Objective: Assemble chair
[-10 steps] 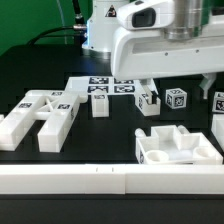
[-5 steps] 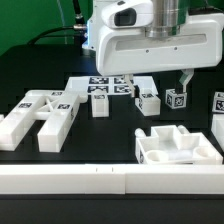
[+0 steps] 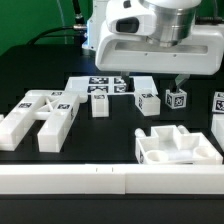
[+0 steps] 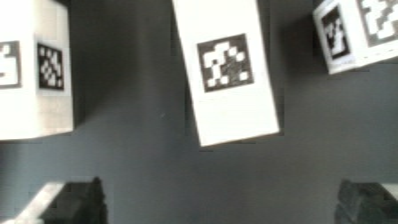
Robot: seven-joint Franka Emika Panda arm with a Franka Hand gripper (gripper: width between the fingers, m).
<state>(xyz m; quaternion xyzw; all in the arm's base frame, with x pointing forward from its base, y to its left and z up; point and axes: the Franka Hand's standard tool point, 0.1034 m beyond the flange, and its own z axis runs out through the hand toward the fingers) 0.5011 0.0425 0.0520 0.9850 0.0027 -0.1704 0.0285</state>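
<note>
The hand (image 4: 217,202) hung open over the far side of the black bench (image 3: 110,135), nothing between its spread fingers, above a tagged white bar (image 4: 231,70). The H-shaped frame (image 3: 40,115) lay at the exterior view's left, and the notched block (image 3: 178,147) at its near right.

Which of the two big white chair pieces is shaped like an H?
The frame on the exterior view's left: two long legs joined by a crossbar. The block on the right of that view is squat and notched.
</note>
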